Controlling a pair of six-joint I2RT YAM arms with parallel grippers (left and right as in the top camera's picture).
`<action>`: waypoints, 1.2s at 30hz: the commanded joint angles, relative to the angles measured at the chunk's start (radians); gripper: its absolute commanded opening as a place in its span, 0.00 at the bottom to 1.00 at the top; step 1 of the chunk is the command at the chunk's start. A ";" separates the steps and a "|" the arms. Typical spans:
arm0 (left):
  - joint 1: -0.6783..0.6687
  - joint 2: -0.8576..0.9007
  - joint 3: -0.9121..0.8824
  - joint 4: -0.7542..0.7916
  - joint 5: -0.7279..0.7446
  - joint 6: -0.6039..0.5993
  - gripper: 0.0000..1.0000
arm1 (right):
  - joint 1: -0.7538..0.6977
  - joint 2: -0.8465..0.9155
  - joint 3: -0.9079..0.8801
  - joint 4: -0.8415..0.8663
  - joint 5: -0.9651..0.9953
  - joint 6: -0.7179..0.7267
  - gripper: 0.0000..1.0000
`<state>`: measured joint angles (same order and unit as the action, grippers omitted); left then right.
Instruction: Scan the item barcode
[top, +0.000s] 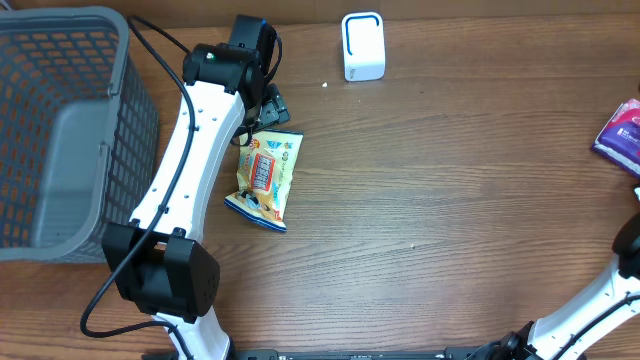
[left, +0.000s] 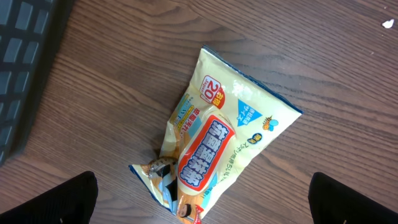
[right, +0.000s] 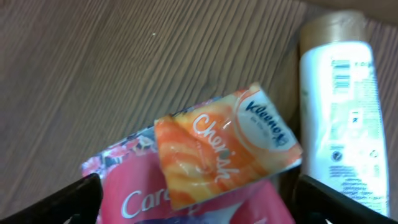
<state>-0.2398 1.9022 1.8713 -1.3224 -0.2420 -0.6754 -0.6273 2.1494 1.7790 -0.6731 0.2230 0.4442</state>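
– Yellow snack packet (top: 266, 178): location?
– Flat on the wooden table (top: 450, 220), left of centre, print up. Left gripper (left: 202, 183) hangs above it, jaws wide, holding nothing.
– Right gripper (right: 199, 186)?
– At the right edge, released, jaws spread; orange tissue pack (right: 227, 146) lies between them, untouched. White scanner (top: 363, 46) stands at the far edge.

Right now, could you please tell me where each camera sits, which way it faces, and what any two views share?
Overhead: fixed above the table, facing straight down on basket, scanner, snack bag; left arm shows, right arm partly.
Left wrist: faces down on the snack bag; left fingertips at the bottom corners.
Right wrist: faces down on a Kleenex pack and a white bottle; right fingertips at the bottom corners.
Shared: overhead and left wrist both show the snack bag.
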 joint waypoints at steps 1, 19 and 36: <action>0.004 -0.006 -0.002 0.000 0.000 -0.013 1.00 | 0.007 -0.053 0.008 -0.004 -0.019 0.008 1.00; 0.004 -0.006 -0.002 0.000 0.000 -0.013 1.00 | 0.129 -0.437 0.007 -0.253 -1.001 -0.007 1.00; 0.004 -0.004 -0.365 0.116 0.222 0.006 0.94 | 0.556 -0.437 0.007 -0.370 -0.605 0.002 1.00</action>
<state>-0.2398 1.9018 1.6161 -1.2461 -0.0605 -0.6800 -0.0708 1.7214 1.7813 -1.0508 -0.4145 0.4442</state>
